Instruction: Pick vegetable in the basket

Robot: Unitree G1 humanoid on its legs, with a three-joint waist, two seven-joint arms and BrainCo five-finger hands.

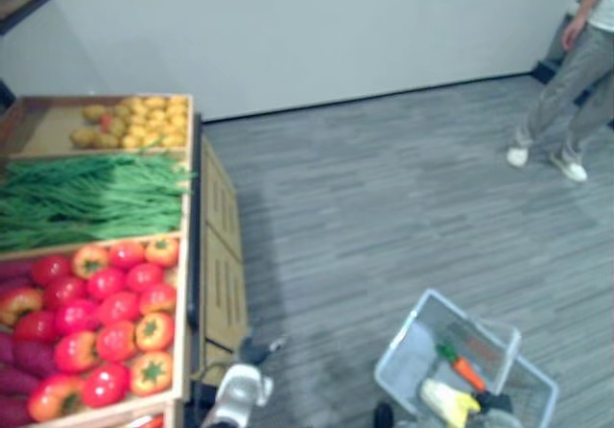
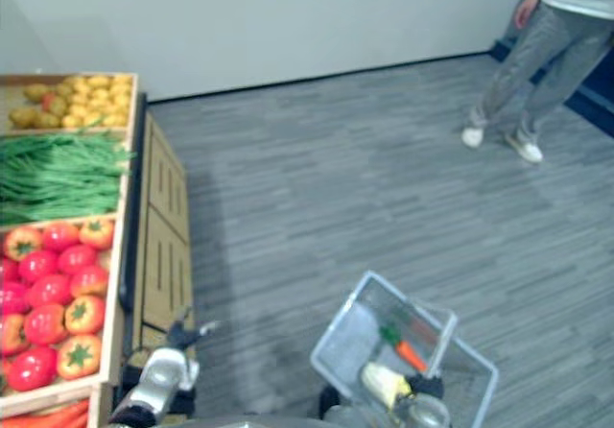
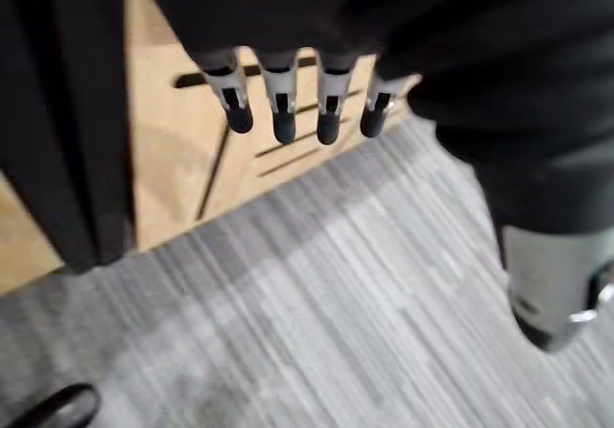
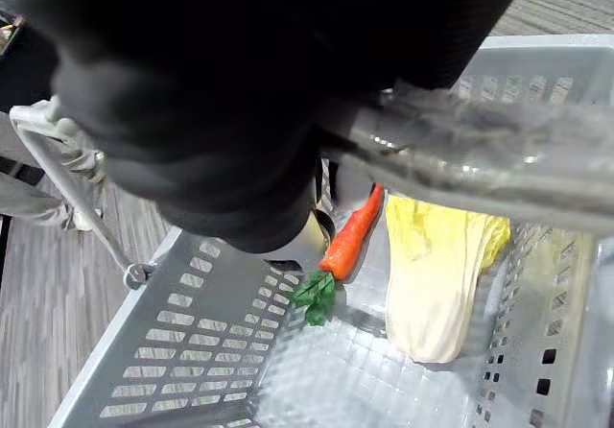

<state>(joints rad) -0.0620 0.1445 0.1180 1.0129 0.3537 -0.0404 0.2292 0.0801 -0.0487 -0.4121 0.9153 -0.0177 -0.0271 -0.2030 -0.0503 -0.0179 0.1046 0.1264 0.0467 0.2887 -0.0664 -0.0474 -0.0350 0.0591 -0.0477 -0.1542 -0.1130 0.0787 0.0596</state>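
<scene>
1. Left hand (image 3: 281, 102): empty, fingers straight and loose. It hangs low over the floor (image 1: 384, 207), just beside the side panel of the bench (image 1: 221, 255) and below crate level.
2. Right hand (image 4: 192, 111): at the handle (image 4: 480, 159) of the basket (image 1: 408, 346), which runs right under it. Can't tell whether it's closed on it.
3. The basket is at the robot's right front, apart from the bench. It already has a carrot (image 4: 353, 238) and a pale yellow cabbage (image 4: 432, 284) lying side by side on its bottom.
4. Stock on the bench: carrots nearest, then red and orange tomatoes (image 1: 106, 313), green beans (image 1: 86, 198) behind them, yellow potatoes (image 1: 144, 121) at the far end, purple roots (image 1: 19, 361) at the outer edge.
5. Step, as I read it: reach for the next vegetable.
   - Raise the left hand above the crate lip first, then go in over the tomatoes. They are round and an easy one-hand wrap.
   - Take a top one at the near edge so the neighbours don't roll.
6. Keep the basket level and off the bench side during the reach.
7. Room: grey plank floor, plain pale wall (image 1: 336, 25). A person (image 1: 571, 92) stands far right, well apart from the work.
</scene>
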